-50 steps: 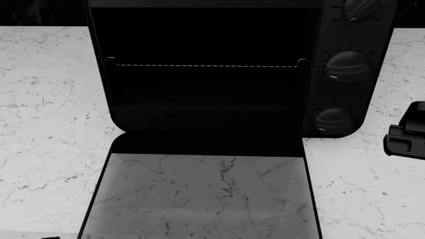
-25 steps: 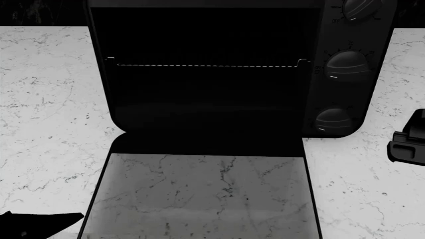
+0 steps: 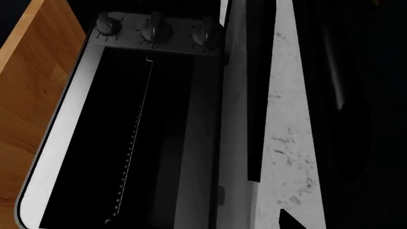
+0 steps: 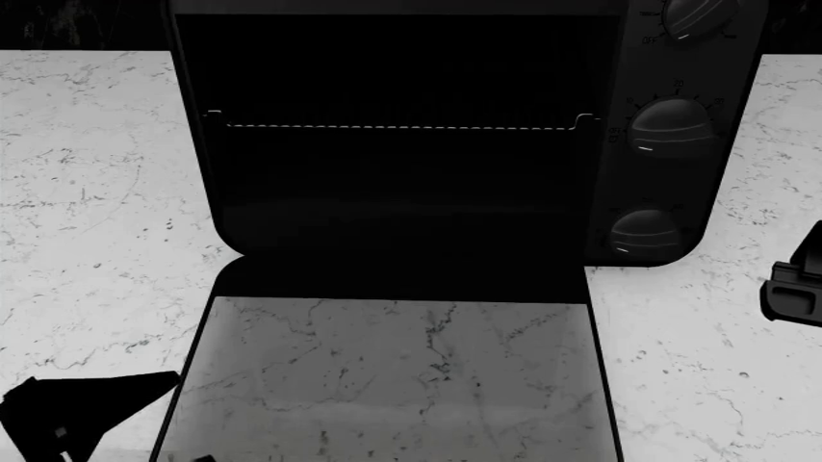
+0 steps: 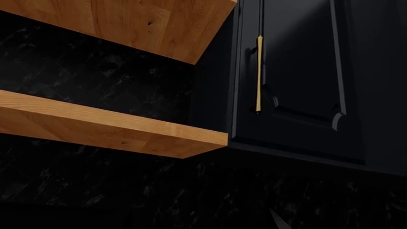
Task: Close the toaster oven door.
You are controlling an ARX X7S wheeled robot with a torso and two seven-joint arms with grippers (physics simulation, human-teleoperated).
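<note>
The black toaster oven (image 4: 398, 192) stands open at the middle of the head view, with its wire rack (image 4: 398, 126) inside and three knobs (image 4: 668, 125) down its right side. The door (image 4: 385, 375) lies flat toward me, its glass reflecting marble; its handle is below the frame. My left gripper (image 4: 77, 409) is a dark shape just left of the door's left edge, near the front. My right gripper (image 4: 799, 289) is at the right edge, right of the knob panel. The left wrist view shows the oven cavity (image 3: 95, 143) and the door (image 3: 254, 95) edge-on.
A white marble countertop (image 4: 90, 192) runs on both sides of the oven. The right wrist view faces wooden shelves (image 5: 108, 129) and a dark cabinet door (image 5: 299, 81) with a gold handle. A wooden panel (image 3: 32, 95) is beside the oven in the left wrist view.
My left gripper has risen into the head view at the bottom left, close to the door's left edge. My right gripper has slid right and a little down, toward the frame edge.
</note>
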